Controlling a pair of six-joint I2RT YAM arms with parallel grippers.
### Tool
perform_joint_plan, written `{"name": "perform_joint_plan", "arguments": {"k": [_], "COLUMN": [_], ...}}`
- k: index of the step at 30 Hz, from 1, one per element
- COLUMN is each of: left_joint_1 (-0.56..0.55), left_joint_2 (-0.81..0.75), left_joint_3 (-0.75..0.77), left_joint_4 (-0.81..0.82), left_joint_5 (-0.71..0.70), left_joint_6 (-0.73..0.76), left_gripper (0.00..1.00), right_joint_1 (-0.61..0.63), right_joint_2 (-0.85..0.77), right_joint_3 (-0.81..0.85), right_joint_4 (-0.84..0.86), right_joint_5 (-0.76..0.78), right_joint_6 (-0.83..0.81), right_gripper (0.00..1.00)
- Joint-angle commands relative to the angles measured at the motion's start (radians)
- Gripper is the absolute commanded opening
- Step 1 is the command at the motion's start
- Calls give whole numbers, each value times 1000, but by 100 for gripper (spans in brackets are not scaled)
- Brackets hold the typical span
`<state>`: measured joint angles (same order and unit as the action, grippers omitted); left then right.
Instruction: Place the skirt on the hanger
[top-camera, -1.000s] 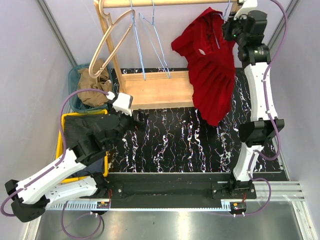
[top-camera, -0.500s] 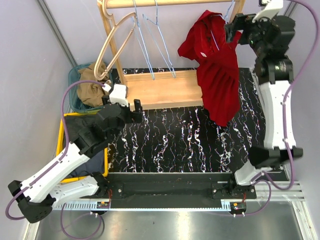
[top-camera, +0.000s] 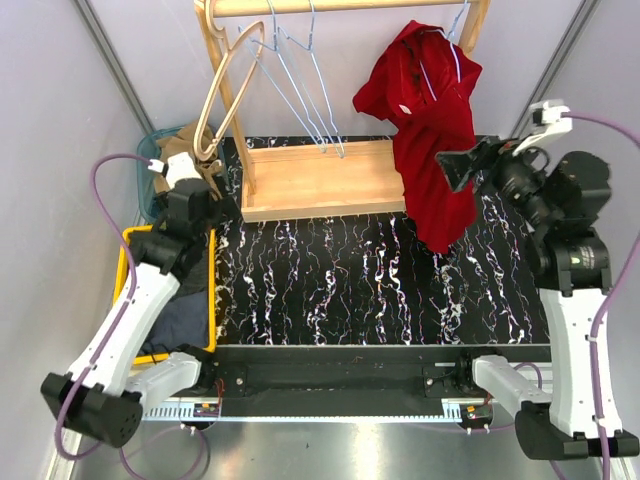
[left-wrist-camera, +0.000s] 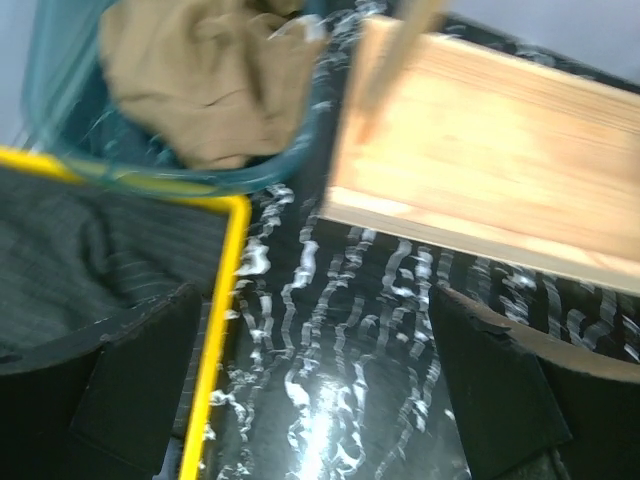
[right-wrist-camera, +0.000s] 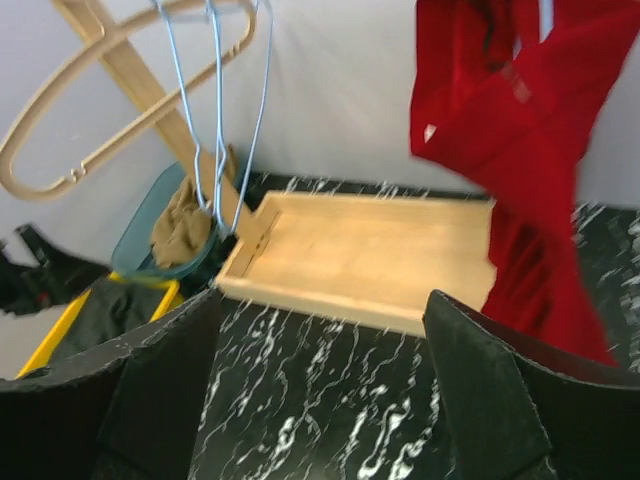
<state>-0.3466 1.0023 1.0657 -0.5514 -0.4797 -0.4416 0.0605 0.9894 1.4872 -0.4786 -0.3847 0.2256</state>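
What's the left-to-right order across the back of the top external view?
teal bin → wooden hanger → wire hangers → skirt

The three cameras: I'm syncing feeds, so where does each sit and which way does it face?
Top external: above and behind the bases, looking down on the table and red skirt; left arm and right arm show.
Left wrist: on the left arm, facing down at the teal basket, yellow bin and wooden base; left gripper fingers frame it.
Right wrist: facing across the table toward the wooden base and skirt; right gripper fingers show.
Shared: all three see the wooden base.
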Motion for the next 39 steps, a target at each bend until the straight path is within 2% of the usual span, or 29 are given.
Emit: {"name": "perform_joint_plan", "arguments": {"k": [1, 5, 9, 16, 22, 24, 27, 29, 31, 34, 35, 38, 39], "left_joint_1": [156, 253, 339, 411, 419, 419, 419, 419, 417, 419, 419, 420, 420], "left_joint_2": [65, 152, 220, 441, 656, 714, 791, 838, 874, 888, 886, 881, 878], "left_joint_3": [45, 54, 51, 111, 197, 218, 278, 327, 359, 390, 389, 402, 413], "left_joint_4": [36, 91, 227, 398, 548, 622, 618, 581, 555, 499, 496, 463, 447], "left_joint_5": [101, 136, 184, 302, 501, 516, 507, 483, 425, 397, 394, 374, 363], "left_joint_6": [-39, -51, -49, -20, -29, -51, -72, -78, -78, -69, -62, -36, -28], "left_gripper": [99, 99, 99, 99, 96, 94, 89, 83, 72, 45, 31, 0, 0], "right_joint_1": [41, 213, 314, 360, 368, 366, 366, 366, 366, 366, 366, 366, 366], "right_joint_2": [55, 126, 183, 230, 304, 325, 359, 376, 393, 407, 411, 419, 423], "right_joint_3": [-123, -205, -294, -448, -450, -443, -435, -432, -429, -423, -418, -407, -404], "right_joint_4": [-18, 12, 118, 342, 388, 387, 387, 388, 385, 385, 385, 382, 382], "right_joint_5": [-68, 67, 89, 92, 95, 75, 66, 61, 67, 76, 76, 87, 89], "right_joint_6": [57, 29, 55, 73, 55, 52, 54, 52, 52, 44, 40, 37, 38], "right_gripper": [88, 86, 83, 82, 82, 82, 82, 81, 81, 81, 81, 80, 80]}}
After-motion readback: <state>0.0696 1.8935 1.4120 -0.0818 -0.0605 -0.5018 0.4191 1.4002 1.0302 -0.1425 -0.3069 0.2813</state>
